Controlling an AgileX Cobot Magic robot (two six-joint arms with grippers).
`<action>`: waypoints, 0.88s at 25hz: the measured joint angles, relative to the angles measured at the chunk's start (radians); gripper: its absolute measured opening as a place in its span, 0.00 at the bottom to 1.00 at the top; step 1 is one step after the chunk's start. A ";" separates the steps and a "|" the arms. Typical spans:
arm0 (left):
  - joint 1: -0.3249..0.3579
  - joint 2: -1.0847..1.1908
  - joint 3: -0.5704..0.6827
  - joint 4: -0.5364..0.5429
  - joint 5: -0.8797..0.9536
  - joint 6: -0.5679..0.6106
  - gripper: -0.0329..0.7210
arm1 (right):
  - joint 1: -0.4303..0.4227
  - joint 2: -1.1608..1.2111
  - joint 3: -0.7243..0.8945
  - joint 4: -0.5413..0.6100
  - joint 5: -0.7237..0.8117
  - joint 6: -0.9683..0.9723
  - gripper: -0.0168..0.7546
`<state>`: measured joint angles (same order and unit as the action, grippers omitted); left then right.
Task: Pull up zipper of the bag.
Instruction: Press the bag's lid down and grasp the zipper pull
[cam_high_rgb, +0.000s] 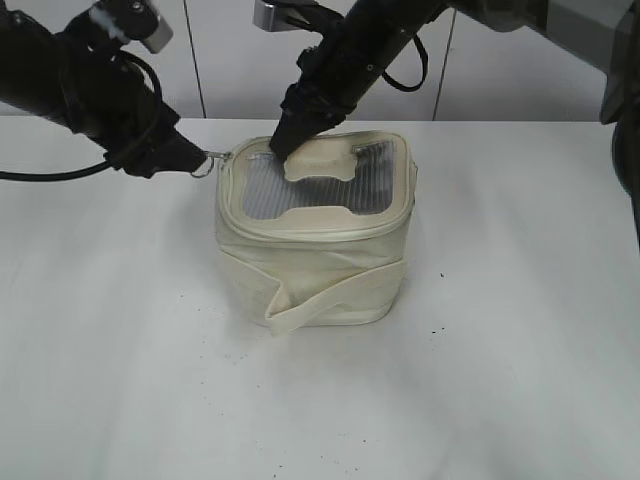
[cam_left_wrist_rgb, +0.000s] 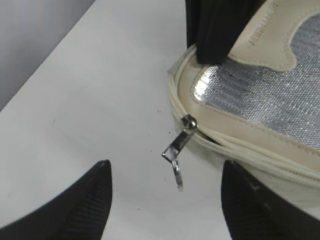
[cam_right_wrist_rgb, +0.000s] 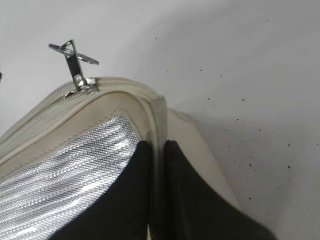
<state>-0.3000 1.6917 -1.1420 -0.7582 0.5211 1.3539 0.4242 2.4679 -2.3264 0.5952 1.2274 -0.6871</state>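
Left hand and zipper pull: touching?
Apart. The left wrist view shows the left hand open, with the pull hanging free between its fingers, table visible on both sides.

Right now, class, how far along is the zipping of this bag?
Done: the right claw is pressed shut on the bag top, steadying it. In hand: the left claw is open around the zipper pull, not gripping. Left: closing on the pull and drawing it along the track.

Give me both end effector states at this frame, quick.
Left end effector: open, fingers either side of the zipper pull, not touching it.
Right end effector: closed, pinching the edge of the bag top.
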 joint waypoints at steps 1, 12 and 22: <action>0.000 0.006 0.000 0.002 -0.006 0.000 0.73 | 0.000 0.000 0.000 0.000 0.000 0.000 0.06; 0.000 0.125 -0.122 0.007 0.060 -0.025 0.73 | 0.000 0.000 0.000 0.000 0.000 0.000 0.06; -0.001 0.183 -0.140 0.111 0.099 -0.113 0.63 | 0.000 0.000 0.000 0.001 0.000 0.000 0.06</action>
<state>-0.3011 1.8746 -1.2819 -0.6468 0.6206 1.2411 0.4242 2.4679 -2.3264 0.5960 1.2274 -0.6871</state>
